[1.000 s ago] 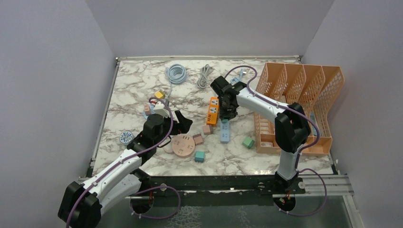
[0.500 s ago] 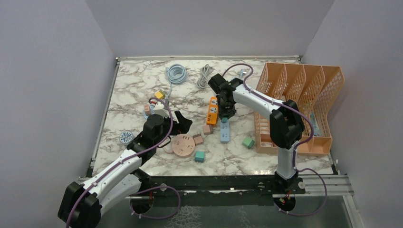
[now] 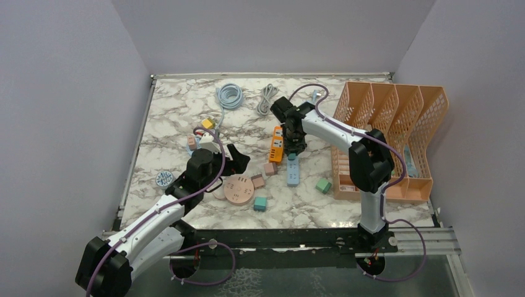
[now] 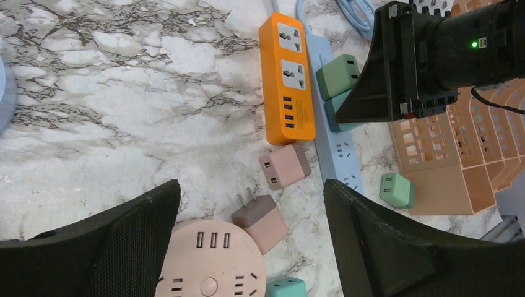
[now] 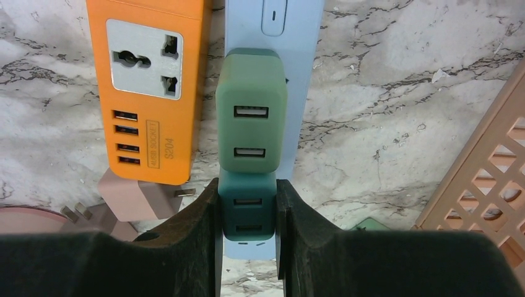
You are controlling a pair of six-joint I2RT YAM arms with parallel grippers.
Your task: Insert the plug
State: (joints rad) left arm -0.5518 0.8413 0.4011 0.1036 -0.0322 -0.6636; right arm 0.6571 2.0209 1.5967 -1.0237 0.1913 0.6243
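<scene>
Right pincer is clamped tight on a dark teal plug, squeezing it from both sides. That plug sits on the pale blue power strip, which runs straight out ahead of the pincer and back under it too. Can't tell if the prongs are all the way in, the plug body hides them. Just past the pincer, touching the held plug, a lighter green plug sits on the same strip. Right beside the pincer on its left lies an orange power strip, with a pinkish plug at its near end. Off to the pincer's right is an orange mesh rack.

Left pincer hangs wide open over the marble surface, nothing in it. A round pink socket hub and a brown plug lie below the gap between its fingers.
</scene>
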